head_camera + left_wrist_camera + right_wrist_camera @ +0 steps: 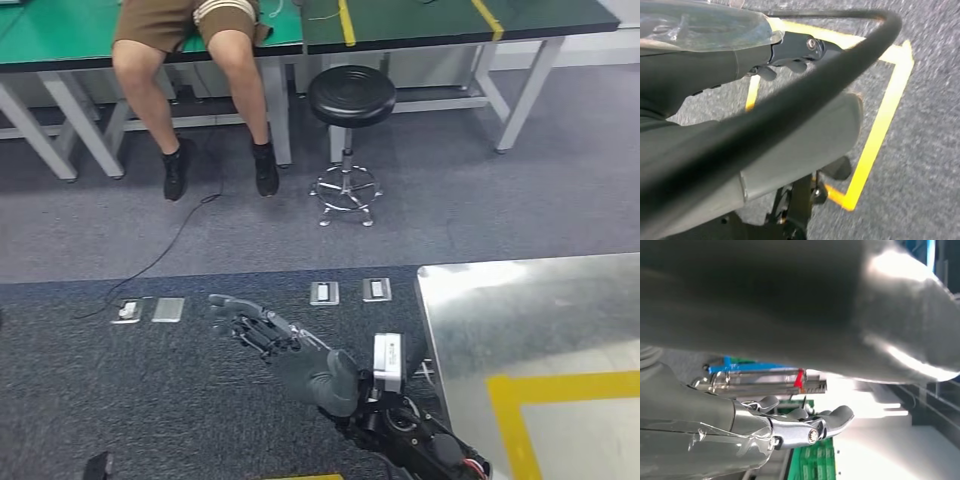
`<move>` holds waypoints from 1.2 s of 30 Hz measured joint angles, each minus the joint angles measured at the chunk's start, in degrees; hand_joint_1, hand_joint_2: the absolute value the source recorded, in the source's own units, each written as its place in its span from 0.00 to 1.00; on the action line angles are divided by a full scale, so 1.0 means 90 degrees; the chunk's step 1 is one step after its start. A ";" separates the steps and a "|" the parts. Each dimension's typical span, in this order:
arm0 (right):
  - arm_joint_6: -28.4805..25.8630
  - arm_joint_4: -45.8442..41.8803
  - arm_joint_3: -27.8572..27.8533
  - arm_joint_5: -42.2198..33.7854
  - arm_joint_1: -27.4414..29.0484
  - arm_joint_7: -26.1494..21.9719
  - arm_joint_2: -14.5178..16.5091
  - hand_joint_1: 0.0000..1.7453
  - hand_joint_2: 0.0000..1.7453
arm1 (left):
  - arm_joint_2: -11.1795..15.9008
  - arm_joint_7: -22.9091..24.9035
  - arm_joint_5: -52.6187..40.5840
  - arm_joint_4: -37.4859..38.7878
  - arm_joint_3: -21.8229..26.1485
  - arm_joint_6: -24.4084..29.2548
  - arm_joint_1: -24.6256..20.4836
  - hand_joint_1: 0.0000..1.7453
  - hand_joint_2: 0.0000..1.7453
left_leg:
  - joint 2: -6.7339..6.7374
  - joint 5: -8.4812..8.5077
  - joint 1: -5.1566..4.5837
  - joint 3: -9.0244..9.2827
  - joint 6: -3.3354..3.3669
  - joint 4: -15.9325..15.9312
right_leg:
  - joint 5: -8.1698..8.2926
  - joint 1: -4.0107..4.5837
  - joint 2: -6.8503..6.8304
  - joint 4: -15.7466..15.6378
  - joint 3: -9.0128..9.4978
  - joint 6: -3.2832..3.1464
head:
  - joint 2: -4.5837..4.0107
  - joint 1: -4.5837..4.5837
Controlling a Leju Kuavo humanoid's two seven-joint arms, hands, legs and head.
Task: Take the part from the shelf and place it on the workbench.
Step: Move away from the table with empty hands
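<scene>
My right hand point(290, 345) is stretched over the floor with fingers spread, holding nothing; the left hand point(791, 55) is in view in its wrist camera, no part visible in it; I should turn toward the shelf, clear of the steel desk point(543, 320).

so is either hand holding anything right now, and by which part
Nothing held: the right hand reaches out over the dark carpet with fingers spread and bare. The left hand shows no part either.
</scene>
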 joint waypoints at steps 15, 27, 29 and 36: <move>-0.0088 -0.0009 -0.0019 -0.0045 0.0003 0.0050 -0.0008 0.00 0.00 | 0.0046 0.0000 -0.0014 -0.0002 0.0000 -0.0004 -0.0022 0.00 0.00 | 0.0860 0.0023 0.0062 0.0137 0.0025 -0.0134 | -0.0369 -0.0038 -0.0972 0.0107 0.0199 0.0289 | 0.0000 -0.0226; -0.0421 -0.0084 -0.0171 -0.0046 0.0087 0.0075 -0.0132 0.00 0.00 | 0.0009 0.0000 -0.0018 -0.0002 0.0000 0.0002 -0.0044 0.00 0.00 | -0.0110 -0.0030 0.0022 0.0221 0.0092 -0.0129 | -0.0040 0.0003 0.0182 0.0218 -0.0152 0.0062 | 0.0000 0.0044; -0.0637 -0.0100 -0.0277 -0.0005 0.0110 0.0119 -0.0177 0.00 0.00 | 0.0015 0.0000 -0.0010 -0.0002 0.0000 0.0002 0.0004 0.00 0.00 | -0.0182 -0.0012 0.0046 0.0178 0.0013 -0.0138 | -0.0032 -0.0001 0.0052 0.0114 -0.0075 0.0045 | 0.0000 0.0071; -0.1545 -0.0079 -0.0930 0.0233 0.0436 0.0374 -0.0570 0.00 0.00 | 0.0026 0.0002 0.0091 0.0000 0.0000 0.0012 -0.0032 0.00 0.00 | 0.0642 -0.0758 0.0059 -0.0785 -0.0157 0.1670 | -0.0004 -0.0035 -0.0600 -0.0041 0.0008 -0.0016 | 0.0000 -0.0191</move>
